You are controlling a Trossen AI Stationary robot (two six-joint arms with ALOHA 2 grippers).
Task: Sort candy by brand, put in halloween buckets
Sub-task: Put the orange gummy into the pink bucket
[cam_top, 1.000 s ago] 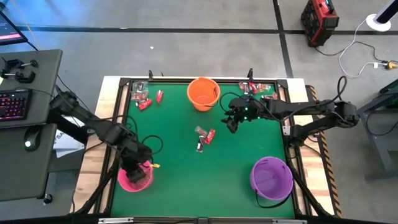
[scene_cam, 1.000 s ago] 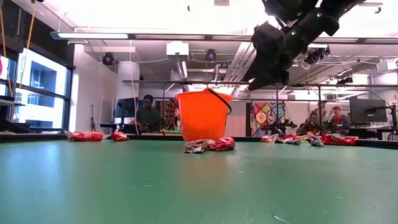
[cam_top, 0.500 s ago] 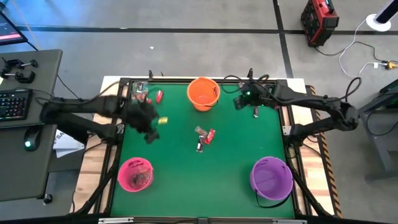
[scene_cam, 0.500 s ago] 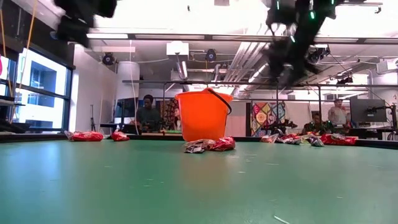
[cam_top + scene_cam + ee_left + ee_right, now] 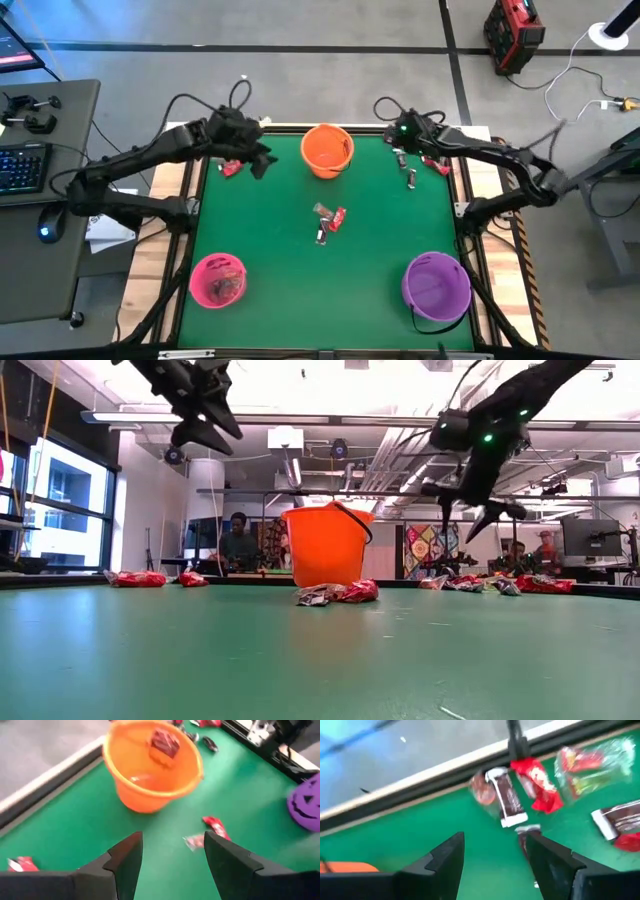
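The candy lies in three groups on the green desk [image 5: 300,270]: red pieces at the far left corner [image 5: 230,166], a small cluster of a red and two silvery pieces mid-desk [image 5: 329,219], and a mixed heap of red, dark and clear wrappers at the far right corner [image 5: 530,790]; one dark-red piece already sits inside the orange bucket [image 5: 152,765], which stands at the far edge, while the pink bucket [image 5: 218,281] and the purple bucket [image 5: 436,286] stand near the front corners. A second ago the left hand [image 5: 256,160] was down at the pink bucket; it has since swung across to the far left, beside the orange bucket, so a drop there looks finished and a fresh pick seems to be starting. The right hand [image 5: 404,152] has moved from mid-desk out over the far right heap. Both arms are stretched toward the far edge and held well above the desk, each hand tilted downward with its fingers spread apart and nothing between them, the right one poised over a dark bar [image 5: 506,797]
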